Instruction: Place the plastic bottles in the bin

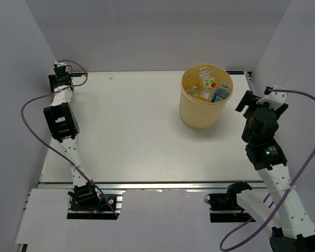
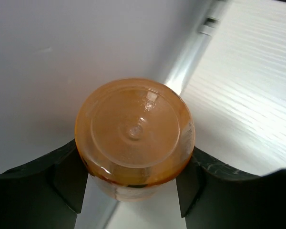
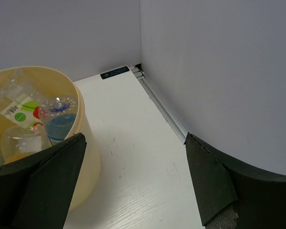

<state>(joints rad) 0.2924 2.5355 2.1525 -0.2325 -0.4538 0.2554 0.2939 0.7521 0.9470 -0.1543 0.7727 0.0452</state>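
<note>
Snugly pinched in the left tool [image 2: 133, 183], an orange bottle [image 2: 135, 131]; right tool [image 3: 135, 157] spread

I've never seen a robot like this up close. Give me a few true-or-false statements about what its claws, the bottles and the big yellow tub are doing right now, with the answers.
1. The left claw is shut on an orange bottle. True.
2. The right claw grips a bottle as well. False: it is open and holds nothing.
3. The bin is empty. False: several bottles lie inside it.
4. The bin stands upright on the table, on the right arm's side. True.
</note>
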